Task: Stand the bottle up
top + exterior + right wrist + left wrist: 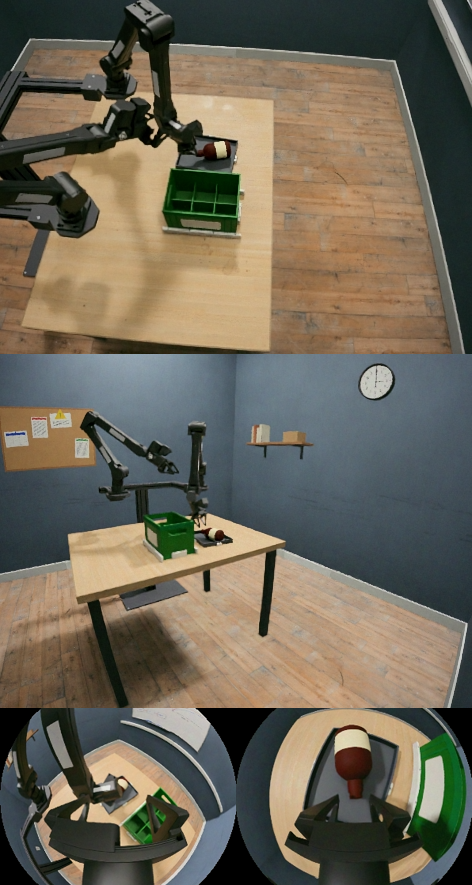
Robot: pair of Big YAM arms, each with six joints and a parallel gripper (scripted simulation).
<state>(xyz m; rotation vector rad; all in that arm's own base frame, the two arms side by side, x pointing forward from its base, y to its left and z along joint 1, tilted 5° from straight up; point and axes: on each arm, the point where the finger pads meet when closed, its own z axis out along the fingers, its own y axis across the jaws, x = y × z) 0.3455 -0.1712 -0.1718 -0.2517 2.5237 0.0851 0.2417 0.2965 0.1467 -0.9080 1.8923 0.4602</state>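
Note:
The dark red bottle (216, 149) with a cream label lies on its side on the dark grey tray (203, 158), its neck pointing at my left gripper (189, 145). In the left wrist view the bottle (353, 755) lies straight ahead. Its neck tip reaches between the fingers of the left gripper (355, 802), which stand apart on both sides with gaps. The green crate (202, 200) with several compartments sits just in front of the tray. My right gripper (170, 468) is open and empty, high above the table to the left of the tray.
The crate (169, 534) rests on a pale base plate near the table's right edge, close to the tray (214, 542). In the left wrist view the crate's wall (433, 795) stands close on the right. Both arm mounts stand behind the table.

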